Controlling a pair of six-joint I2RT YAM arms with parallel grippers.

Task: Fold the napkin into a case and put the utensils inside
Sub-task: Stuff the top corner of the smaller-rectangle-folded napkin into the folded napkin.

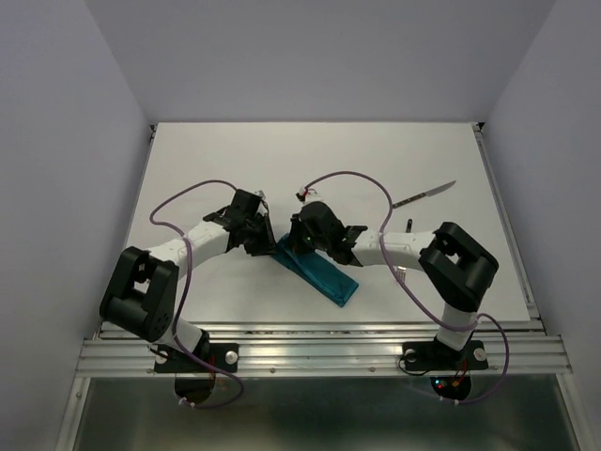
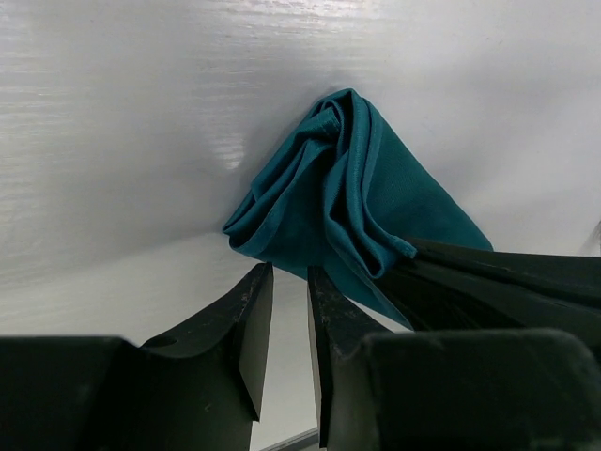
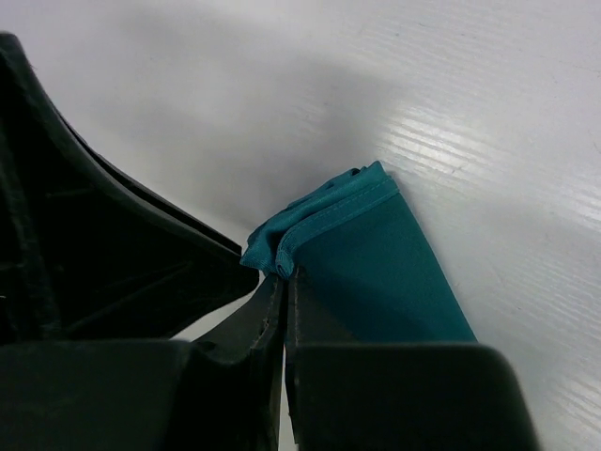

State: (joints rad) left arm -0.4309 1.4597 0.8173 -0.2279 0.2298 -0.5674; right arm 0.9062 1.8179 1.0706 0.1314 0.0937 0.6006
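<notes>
The napkin [image 1: 321, 274] lies on the matte white table [image 1: 235, 160] between the two arms, near the front edge. It is a soft teal cloth folded into a long, narrow strip that runs diagonally. Its far end is bunched into rounded, layered folds [image 2: 347, 207] with a stitched hem showing.

The right claw [image 3: 284, 277] is pressed together on that end and pinches the hemmed edge of the napkin between its black fingertips.

The left claw [image 2: 289, 272] sits just beside the same end. Its smooth black fingers [image 2: 252, 324] are nearly together, a narrow slit of table shows between them, and they hold nothing.

A slim knife [image 1: 424, 194] with a silver blade lies well apart at the far right.
</notes>
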